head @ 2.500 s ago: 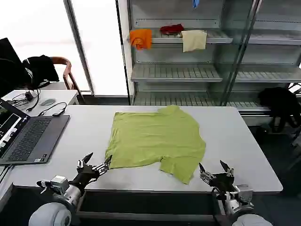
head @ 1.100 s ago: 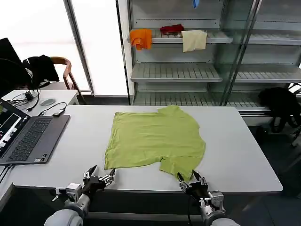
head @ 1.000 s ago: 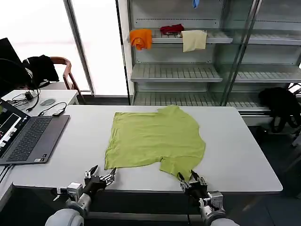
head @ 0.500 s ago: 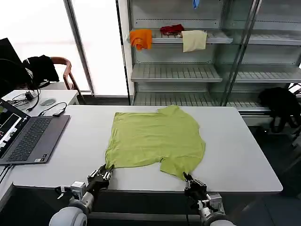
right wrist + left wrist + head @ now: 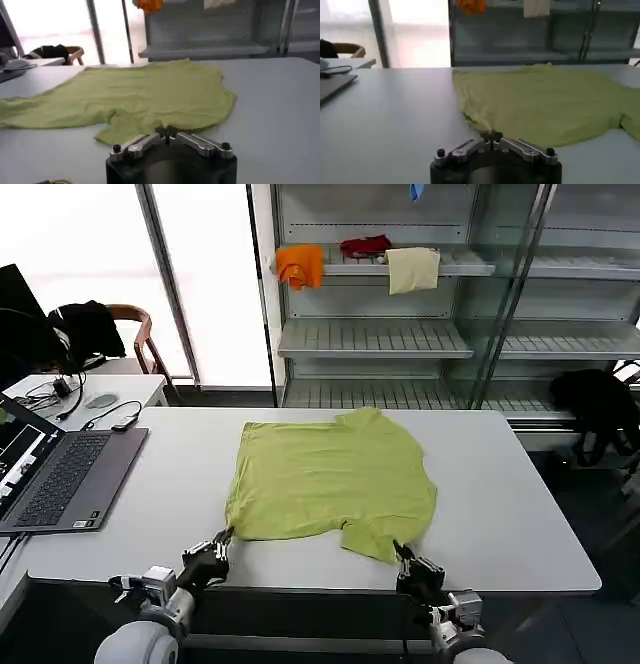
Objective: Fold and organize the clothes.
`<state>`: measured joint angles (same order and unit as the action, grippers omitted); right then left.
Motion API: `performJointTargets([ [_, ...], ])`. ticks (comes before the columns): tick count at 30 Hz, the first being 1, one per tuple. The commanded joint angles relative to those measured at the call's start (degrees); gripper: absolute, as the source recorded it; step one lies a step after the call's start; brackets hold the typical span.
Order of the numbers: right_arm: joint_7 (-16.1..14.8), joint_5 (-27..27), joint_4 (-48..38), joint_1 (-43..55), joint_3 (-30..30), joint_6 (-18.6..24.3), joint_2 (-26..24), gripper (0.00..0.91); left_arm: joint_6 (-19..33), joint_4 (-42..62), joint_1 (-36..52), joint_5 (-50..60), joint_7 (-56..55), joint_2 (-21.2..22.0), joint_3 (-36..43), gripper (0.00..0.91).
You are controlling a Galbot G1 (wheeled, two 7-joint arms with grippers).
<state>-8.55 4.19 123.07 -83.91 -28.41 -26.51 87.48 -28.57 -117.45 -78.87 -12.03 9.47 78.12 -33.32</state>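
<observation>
The lime-green T-shirt [image 5: 335,484] lay flat on the white tabletop [image 5: 500,494], and both grippers sat at its near hem: left gripper [image 5: 222,539] with jaws pinched shut on the near corner, right gripper [image 5: 403,554] with jaws closed on the near sleeve tip. I'd say lift both together and level, so the cloth folds away evenly instead of skewing. There was plenty of bare tabletop on either side of the T-shirt, though the laptop [image 5: 60,474] sat off past its left-gripper side.

Lime-green T-shirt [image 5: 335,484] (plain) on white table [image 5: 500,504]
</observation>
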Motion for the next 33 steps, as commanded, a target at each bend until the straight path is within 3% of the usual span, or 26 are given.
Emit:
performJointTargets([
  [1,0.0,1.0,0.5,1.8,-0.5,0.5,0.0,0.000,1.2,-0.9,2.0,-3.7,0.9,0.6,-0.3,0.000],
  [16,2.7,4.4,-8.4,18.2,-1.3,-4.9,0.5,0.000,-0.1,6.4,14.6,-11.4,-6.2,3.4,0.4,0.000],
  [33,3.5,4.4,-24.5,34.0,-1.4,-5.5,1.1,0.000,2.8,17.2,21.1,-10.3,-6.5,4.2,1.4,0.000],
])
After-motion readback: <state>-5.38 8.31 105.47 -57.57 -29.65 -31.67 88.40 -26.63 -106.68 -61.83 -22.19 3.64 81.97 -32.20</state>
